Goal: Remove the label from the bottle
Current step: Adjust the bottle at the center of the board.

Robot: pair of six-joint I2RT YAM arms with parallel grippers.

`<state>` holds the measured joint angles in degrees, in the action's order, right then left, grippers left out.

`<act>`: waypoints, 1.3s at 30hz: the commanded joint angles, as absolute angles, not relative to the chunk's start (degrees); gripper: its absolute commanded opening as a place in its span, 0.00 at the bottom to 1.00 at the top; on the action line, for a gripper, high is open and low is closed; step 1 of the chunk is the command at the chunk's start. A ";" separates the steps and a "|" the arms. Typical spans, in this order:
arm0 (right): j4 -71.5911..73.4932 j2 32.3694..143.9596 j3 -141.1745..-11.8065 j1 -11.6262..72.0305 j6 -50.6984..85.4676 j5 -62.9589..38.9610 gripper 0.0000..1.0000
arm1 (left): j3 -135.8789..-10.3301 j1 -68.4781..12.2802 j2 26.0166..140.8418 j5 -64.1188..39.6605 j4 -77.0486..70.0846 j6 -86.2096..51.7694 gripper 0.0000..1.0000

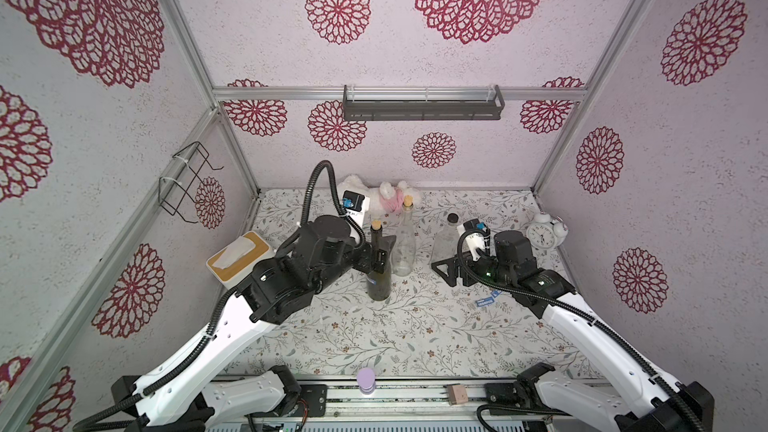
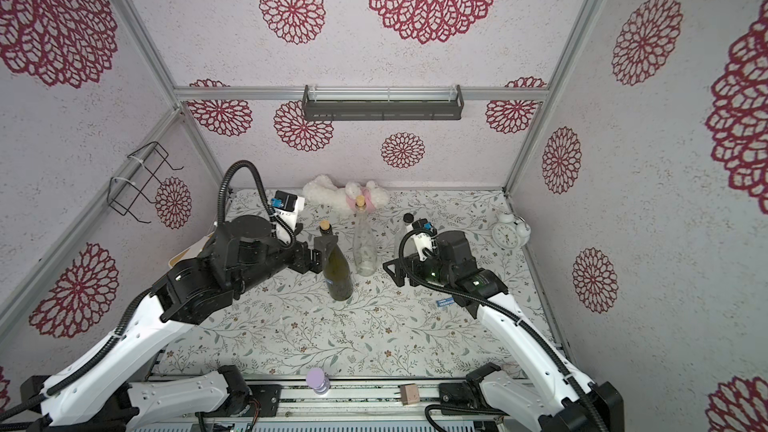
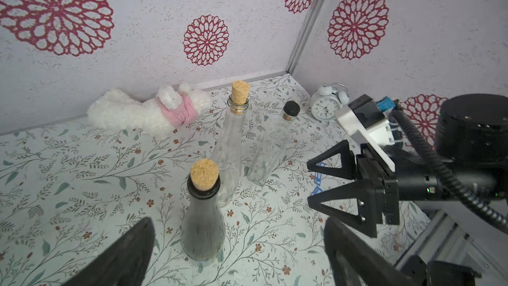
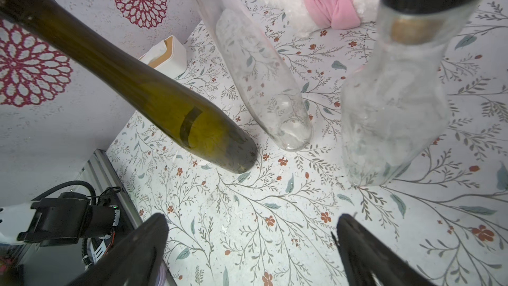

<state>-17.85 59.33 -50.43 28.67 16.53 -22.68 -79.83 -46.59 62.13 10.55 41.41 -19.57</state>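
The dark green bottle (image 1: 379, 286) stands upright and corked near the middle of the table (image 1: 374, 342), below the left gripper's (image 3: 238, 222) wide-open jaws, which stand clear of the glass. Blue label scraps (image 1: 484, 302) lie at its 3 o'clock, by the right gripper (image 3: 311, 183), which is spread wide and empty.

A dark green corked bottle (image 1: 378, 280) stands upright on the floral desk (image 1: 374, 338). The left hand (image 1: 381, 252) is open above it, with the fingers clear of the glass. A clear corked bottle (image 1: 404, 251) stands just beside it. The right hand (image 1: 451, 272) hovers apart from both bottles, near blue label scraps (image 1: 484, 302) lying on the desk.
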 commanded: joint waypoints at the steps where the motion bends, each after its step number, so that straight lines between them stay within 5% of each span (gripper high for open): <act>1: -16.68 58.53 -50.49 31.97 18.76 -20.12 0.99 | -77.41 -43.18 60.63 -1.59 41.72 -13.62 0.98; 18: -10.96 63.22 -48.06 44.03 24.14 -6.77 0.96 | -74.09 -32.30 60.40 -20.67 41.81 -5.74 1.00; 39: -9.51 62.54 -45.85 38.73 22.96 -9.49 0.95 | -74.97 -25.76 72.03 -24.34 35.20 -2.23 0.73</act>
<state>-11.00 63.66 -45.69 39.70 22.65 -8.14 -73.52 -26.09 70.98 -22.46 36.82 -4.27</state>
